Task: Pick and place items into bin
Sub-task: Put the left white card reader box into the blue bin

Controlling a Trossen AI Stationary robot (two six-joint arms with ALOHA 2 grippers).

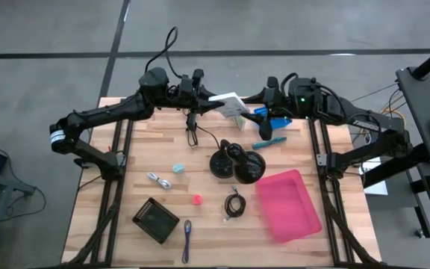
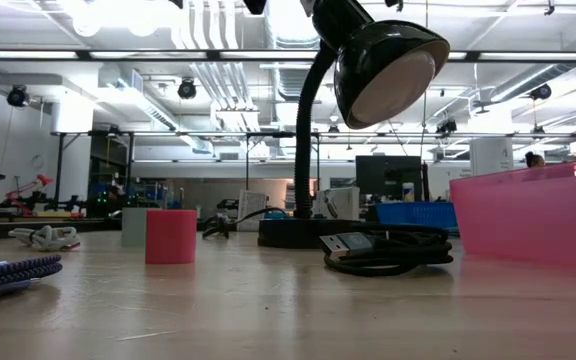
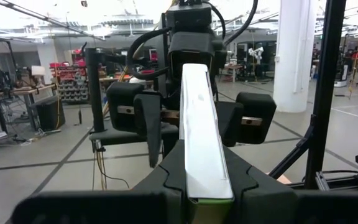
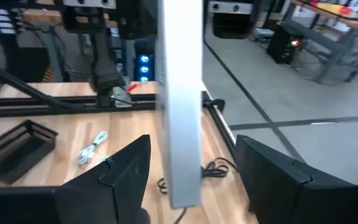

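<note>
The flat green-white packet (image 1: 228, 104) hangs above the tabletop's far edge, clamped edge-on by the left end effector (image 3: 207, 186); the right end effector (image 4: 191, 168) straddles it, spread wide — a handover.

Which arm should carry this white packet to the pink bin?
Right, probably. The pink bin lies on the right arm's side. The left gripper clamps the white packet, while the open right gripper straddles it, ready to take it.

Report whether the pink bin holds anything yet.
Empty, as far as the high view shows: the pink bin shows only bare pink floor, and the cable and pink cube lie outside it.
</note>
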